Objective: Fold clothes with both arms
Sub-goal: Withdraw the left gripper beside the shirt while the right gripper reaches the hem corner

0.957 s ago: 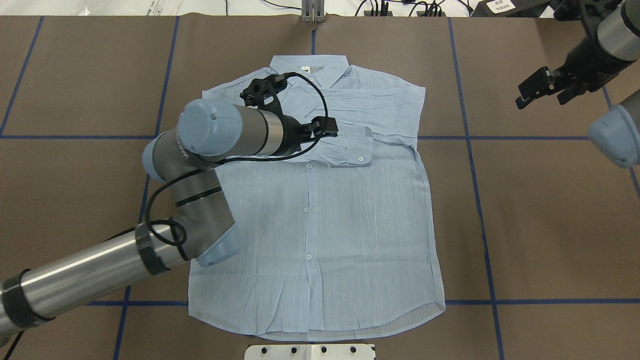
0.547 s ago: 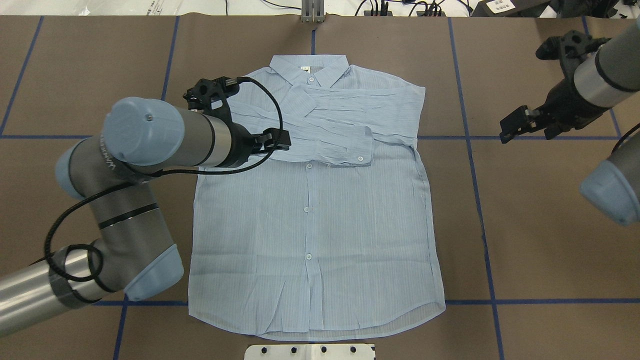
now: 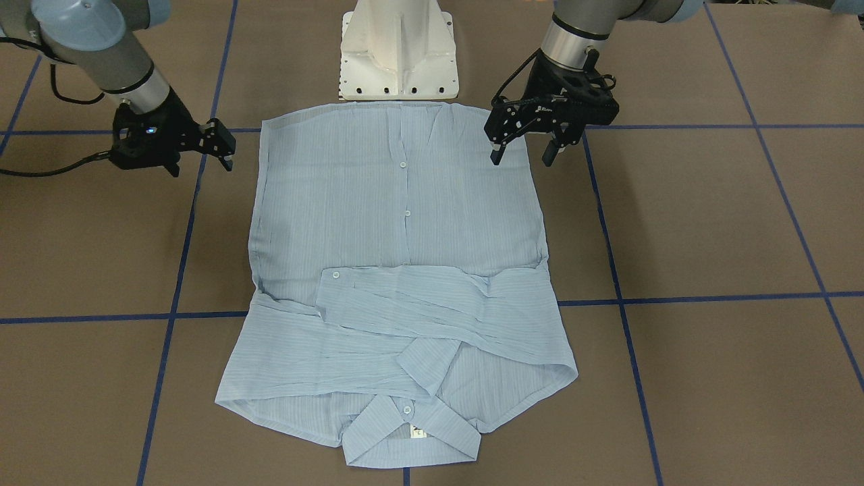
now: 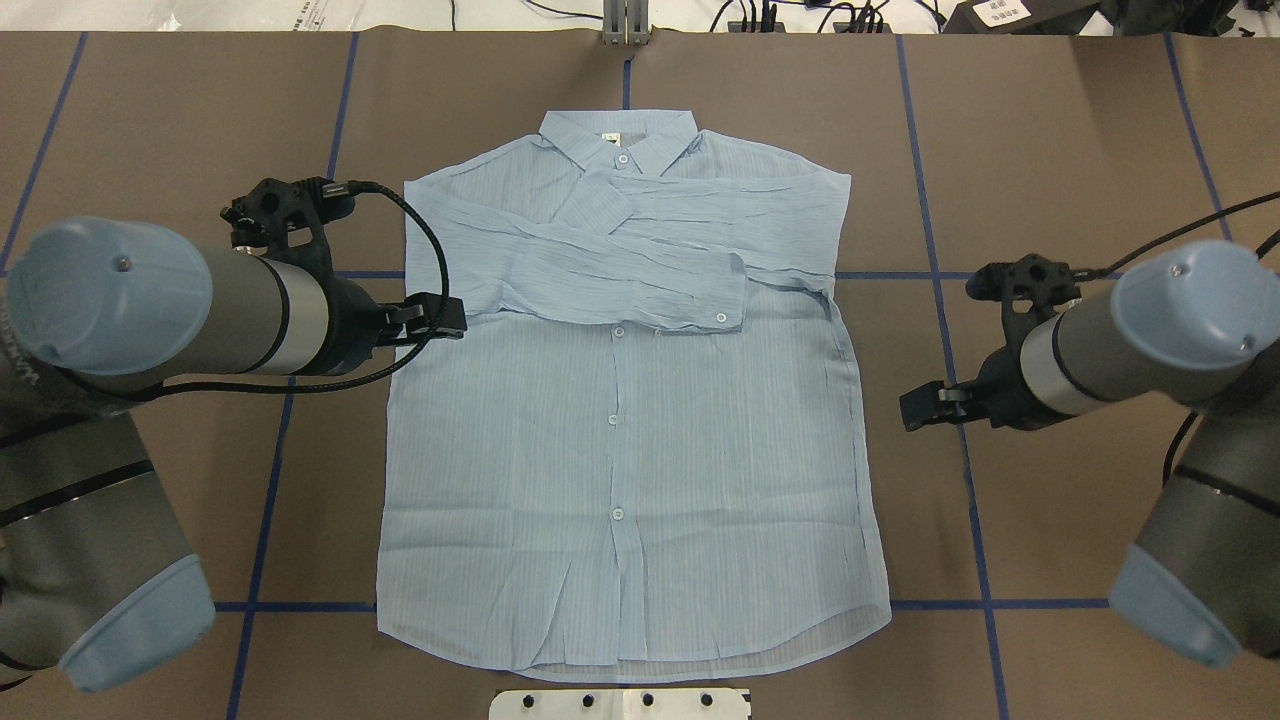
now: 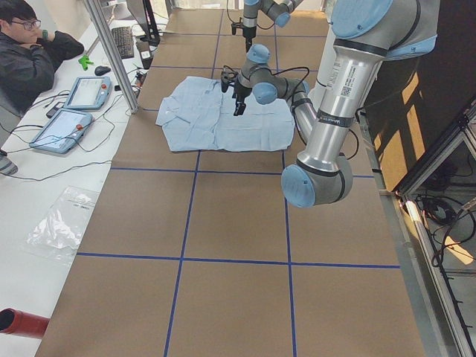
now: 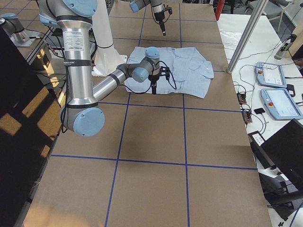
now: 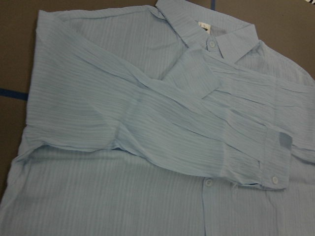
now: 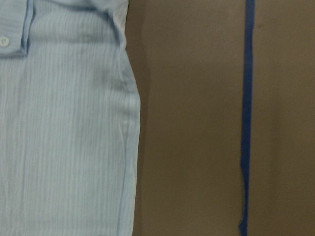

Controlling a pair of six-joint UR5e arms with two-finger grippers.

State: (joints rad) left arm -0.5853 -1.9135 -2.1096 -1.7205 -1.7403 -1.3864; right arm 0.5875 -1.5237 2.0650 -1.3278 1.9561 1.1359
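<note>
A thin light blue striped button-up shirt (image 4: 630, 450) lies flat, front up, in the middle of the brown paper-covered table (image 4: 1050, 150), its collar (image 4: 617, 135) at the far side from the robot and its hem nearest the white pedestal base (image 3: 399, 61). Both sleeves (image 4: 620, 290) lie crossed over the chest, just below the collar. The black two-finger left gripper (image 3: 521, 158) hangs at the shirt's left edge, and the black two-finger right gripper (image 3: 202, 169) hangs over bare table beside the right edge.
</note>
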